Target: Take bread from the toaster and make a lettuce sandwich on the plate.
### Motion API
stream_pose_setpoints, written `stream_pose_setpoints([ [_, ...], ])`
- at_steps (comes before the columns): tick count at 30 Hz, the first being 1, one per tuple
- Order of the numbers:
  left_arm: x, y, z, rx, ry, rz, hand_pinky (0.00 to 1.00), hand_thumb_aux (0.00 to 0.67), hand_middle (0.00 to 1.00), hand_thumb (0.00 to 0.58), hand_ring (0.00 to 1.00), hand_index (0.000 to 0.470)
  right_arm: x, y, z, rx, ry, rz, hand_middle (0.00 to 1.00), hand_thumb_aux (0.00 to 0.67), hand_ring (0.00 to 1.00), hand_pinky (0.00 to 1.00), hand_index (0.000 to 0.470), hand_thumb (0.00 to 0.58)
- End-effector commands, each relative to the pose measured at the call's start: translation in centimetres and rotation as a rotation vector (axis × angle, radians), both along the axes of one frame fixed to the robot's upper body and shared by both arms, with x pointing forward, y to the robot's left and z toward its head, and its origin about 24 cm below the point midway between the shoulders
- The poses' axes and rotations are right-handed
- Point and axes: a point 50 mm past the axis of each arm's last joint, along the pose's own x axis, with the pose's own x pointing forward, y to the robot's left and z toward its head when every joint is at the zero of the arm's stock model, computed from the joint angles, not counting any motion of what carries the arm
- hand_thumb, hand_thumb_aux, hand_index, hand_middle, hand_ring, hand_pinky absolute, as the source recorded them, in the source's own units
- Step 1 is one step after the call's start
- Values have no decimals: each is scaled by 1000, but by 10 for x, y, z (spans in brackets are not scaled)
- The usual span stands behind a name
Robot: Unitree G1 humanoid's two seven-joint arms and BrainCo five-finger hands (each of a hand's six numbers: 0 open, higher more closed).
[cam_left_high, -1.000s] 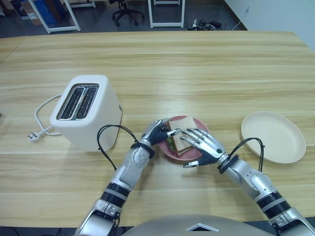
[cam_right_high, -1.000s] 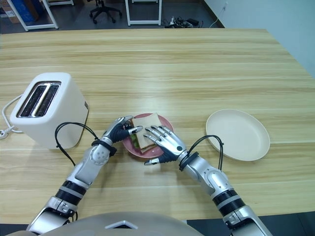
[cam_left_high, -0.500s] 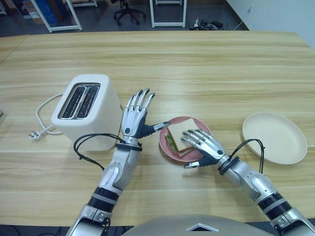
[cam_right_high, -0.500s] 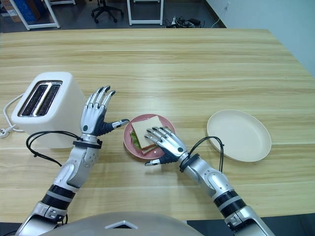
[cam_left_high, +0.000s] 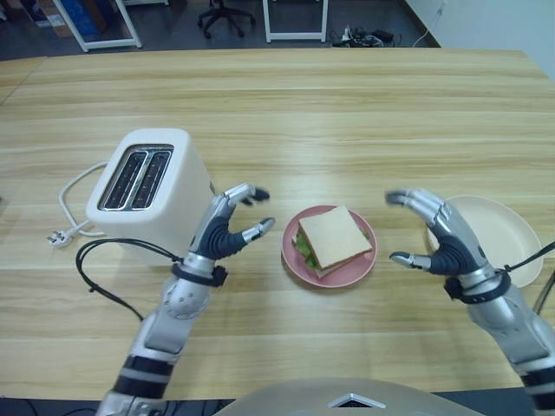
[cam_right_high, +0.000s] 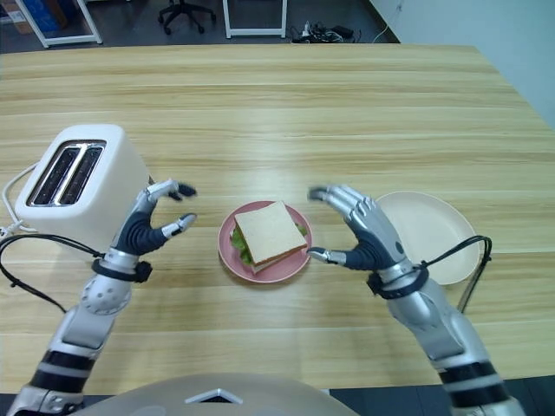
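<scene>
Sandwich (cam_left_high: 334,241): lies on the pink plate (cam_left_high: 354,276), top slice of bread square and flat; a fringe of lettuce (cam_left_high: 301,248) shows at its left edge
Pink plate: sits on the surface (cam_left_high: 303,113) between the two hands, just beside the toaster (cam_left_high: 147,195)
Toaster: upright at the left, both slots look empty; its cord (cam_left_high: 74,204) trails off to the left
Left hand (cam_left_high: 227,227): hangs in front of the toaster, just left of the pink plate, touching nothing; fingers apart and loosely arched, thumb pointing toward the plate
Right hand (cam_left_high: 438,236): raised between the pink plate and the cream plate (cam_left_high: 507,238), partly over the cream plate's near rim; fingers spread in a loose arch, holding nothing
Step in hand: the sandwich looks assembled, so this reads as the release; best done by drawing both hands up and outward, clear of the plate rim, so the top slice is not nudged off the lettuce
Change: a second ago both hands were at the sandwich, the left at the plate's left edge, the right laid over the top slice; half a second ago the left had lifted with fingers straight while the right was still on the bread; now both are off and well apart from it; the sandwich keeps its place on the plate
</scene>
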Motion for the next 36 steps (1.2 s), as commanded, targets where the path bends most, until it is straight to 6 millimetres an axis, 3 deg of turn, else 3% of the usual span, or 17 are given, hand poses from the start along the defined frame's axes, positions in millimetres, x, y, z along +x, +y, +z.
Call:
stream_pose_setpoints([
  [1, -38, 20, -26, 207, 435, -261, 1000, 670, 1000, 580, 1000, 470, -37, -21, -17, -151, 447, 102, 1000, 670, 1000, 1000, 470, 580],
  [5, -38, 15, -49, 303, 618, -303, 1000, 670, 1000, 580, 1000, 470, -33, -6, -28, -176, 544, 162, 1000, 670, 1000, 1000, 470, 580],
  [11, -22, -7, -77, 418, 679, -279, 1000, 670, 1000, 580, 1000, 470, -14, 24, -65, -286, 571, 190, 1000, 670, 1000, 1000, 470, 580],
  [17, 6, -25, -97, 547, 633, -199, 1000, 670, 1000, 580, 1000, 470, 15, 42, -93, -385, 496, 140, 1000, 670, 1000, 1000, 470, 580],
  [24, 45, -29, -104, 618, 519, -50, 1000, 670, 1000, 580, 1000, 470, 62, 49, -97, -399, 312, 24, 1000, 670, 1000, 1000, 470, 580],
  [26, 53, -26, -105, 625, 479, 4, 988, 565, 988, 566, 988, 396, 76, 52, -94, -381, 243, -14, 1000, 670, 1000, 1000, 470, 580],
  [27, 56, -25, -104, 626, 457, 30, 918, 476, 918, 531, 918, 334, 82, 53, -92, -379, 206, -33, 1000, 670, 1000, 1000, 470, 580],
  [28, 60, -23, -104, 625, 436, 55, 655, 355, 655, 452, 655, 249, 87, 54, -91, -372, 173, -49, 1000, 670, 1000, 1000, 470, 580],
  [29, 63, -22, -103, 624, 416, 77, 427, 294, 427, 398, 427, 206, 91, 55, -90, -374, 138, -65, 1000, 670, 1000, 1000, 470, 580],
  [30, 65, -21, -102, 625, 392, 98, 0, 0, 0, 0, 0, 0, 95, 55, -89, -378, 99, -84, 0, 512, 0, 0, 359, 548],
  [31, 67, -19, -99, 623, 356, 124, 0, 0, 0, 0, 0, 0, 97, 55, -89, -380, 65, -100, 0, 95, 0, 0, 66, 152],
  [32, 67, -17, -96, 615, 323, 147, 0, 0, 0, 0, 0, 0, 97, 54, -87, -382, 35, -108, 0, 0, 0, 0, 0, 0],
  [36, 58, -9, -66, 397, 137, 216, 0, 0, 0, 0, 0, 0, 77, 38, -66, -268, -52, -132, 0, 0, 0, 0, 0, 0],
])
